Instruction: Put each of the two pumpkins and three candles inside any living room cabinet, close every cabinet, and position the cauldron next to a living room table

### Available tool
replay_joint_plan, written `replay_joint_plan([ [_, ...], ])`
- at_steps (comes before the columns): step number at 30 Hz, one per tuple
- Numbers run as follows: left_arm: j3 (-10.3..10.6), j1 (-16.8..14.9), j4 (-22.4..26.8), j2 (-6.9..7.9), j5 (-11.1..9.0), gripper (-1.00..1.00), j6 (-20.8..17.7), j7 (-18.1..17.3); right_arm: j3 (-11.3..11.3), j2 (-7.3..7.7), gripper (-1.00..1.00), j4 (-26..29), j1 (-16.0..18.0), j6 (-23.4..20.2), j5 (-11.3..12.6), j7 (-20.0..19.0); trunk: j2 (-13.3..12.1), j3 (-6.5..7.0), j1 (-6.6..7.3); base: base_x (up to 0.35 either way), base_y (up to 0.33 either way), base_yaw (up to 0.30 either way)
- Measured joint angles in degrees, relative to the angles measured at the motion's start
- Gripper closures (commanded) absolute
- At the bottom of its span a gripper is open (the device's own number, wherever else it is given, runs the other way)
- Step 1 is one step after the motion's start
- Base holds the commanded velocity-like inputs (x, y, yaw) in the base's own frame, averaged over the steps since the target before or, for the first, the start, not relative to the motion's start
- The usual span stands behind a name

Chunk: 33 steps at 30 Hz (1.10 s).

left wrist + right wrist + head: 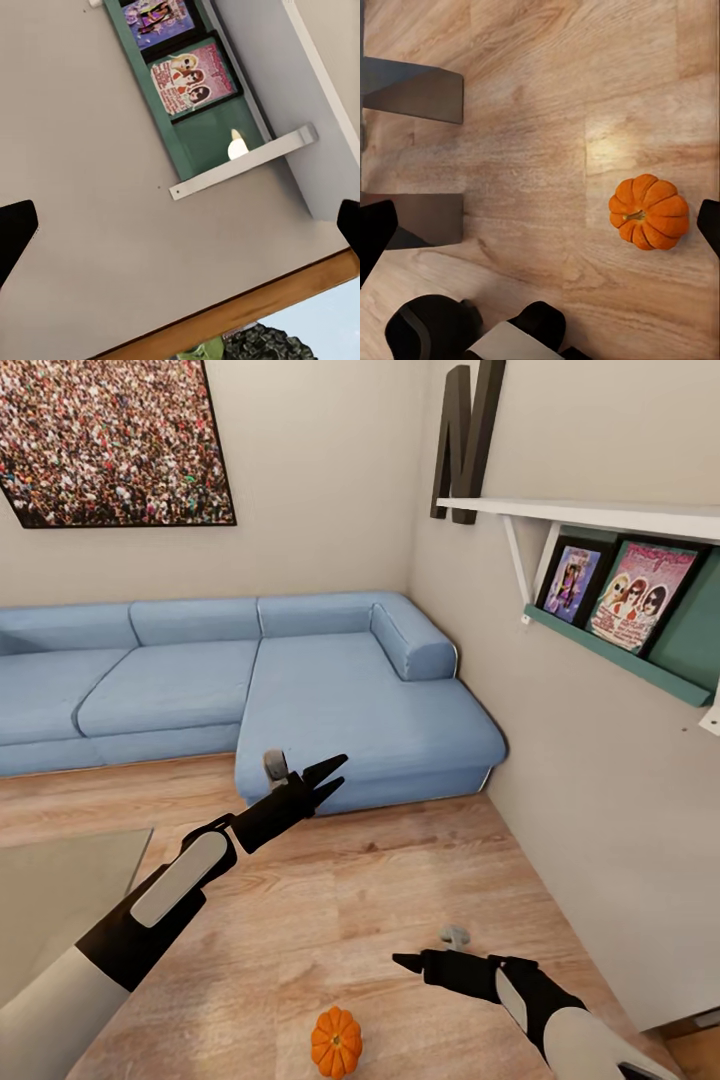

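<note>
Small squat ribbed bright-orange pumpkin (336, 1042) w/ dark stem sits upright on the light wood-plank floor (400, 880), low in head view, between the two arms, nearer the right one but apart from it. In right wrist view the same pumpkin (649, 211) lies on bare planks just beside one dark fingertip at the frame edge, not touching. Right black gripper (408, 963) hangs above the floor to the pumpkin's right, pointing across toward the left arm; empty, head view shows only one pointed tip, but wrist view puts its tips at opposite frame edges, so jaws spread wide. Left black gripper (333, 775) is raised higher, further out, aimed toward the sofa corner; two pointed fingers parted w/ a gap between, nothing in them; wrist view agrees, tips far apart. Beyond: pale-blue fabric L-shaped sofa (300, 680) against the beige back wall, its chaise end running toward the robot. Above it a black-framed crowd photo (110, 440). On the right wall a white bracketed shelf (600, 515) w/ a teal ledge under it holding two framed colourful pictures (640, 595); a dark block letter N stands on the shelf's far end. Grey translucent tabletop (60, 890) at left by the left forearm.
</note>
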State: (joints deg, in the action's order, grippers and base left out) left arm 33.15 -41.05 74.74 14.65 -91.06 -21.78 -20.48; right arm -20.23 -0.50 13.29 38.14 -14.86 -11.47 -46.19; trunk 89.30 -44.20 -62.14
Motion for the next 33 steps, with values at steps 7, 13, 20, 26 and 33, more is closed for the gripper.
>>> replay_joint_plan([
  [7, 0.0, 0.0, 0.0, -0.38, 0.0, -1.0, 0.6, 0.0, 0.0, -0.01, -1.0, 0.0, 0.0, 0.1, 0.1, 0.3, 0.8, -0.36, -0.44, 0.002, 0.0, 0.0],
  [13, 0.1, 0.0, 0.0, -0.42, 0.0, -1.0, 0.7, 0.0, -0.1, 0.06, -1.0, 0.0, 0.0, 0.1, 0.1, 0.3, 1.6, -0.71, -0.87, 0.0, 0.0, 0.0],
  [20, 0.0, 0.0, 0.0, -0.41, -0.1, -1.0, 0.7, 0.0, 0.0, -0.15, -1.0, -0.3, 0.0, 0.0, 0.1, 0.7, 4.4, -1.97, -2.41, 0.0, 0.0, 0.0],
  [26, -0.1, 0.0, 0.0, -0.34, -0.1, -1.0, 0.7, -0.1, 0.0, -0.28, -1.0, -0.5, 0.0, 0.2, 0.0, 1.0, 6.8, -3.05, -3.73, 0.0, 0.0, 0.0],
  [33, -0.1, 0.0, 0.0, -0.36, -0.1, -1.0, 0.7, -0.3, 0.0, -0.24, -1.0, -0.3, 0.0, 0.5, 0.0, 0.7, 9.6, -4.3, -5.26, 0.0, 0.0, 0.0],
])
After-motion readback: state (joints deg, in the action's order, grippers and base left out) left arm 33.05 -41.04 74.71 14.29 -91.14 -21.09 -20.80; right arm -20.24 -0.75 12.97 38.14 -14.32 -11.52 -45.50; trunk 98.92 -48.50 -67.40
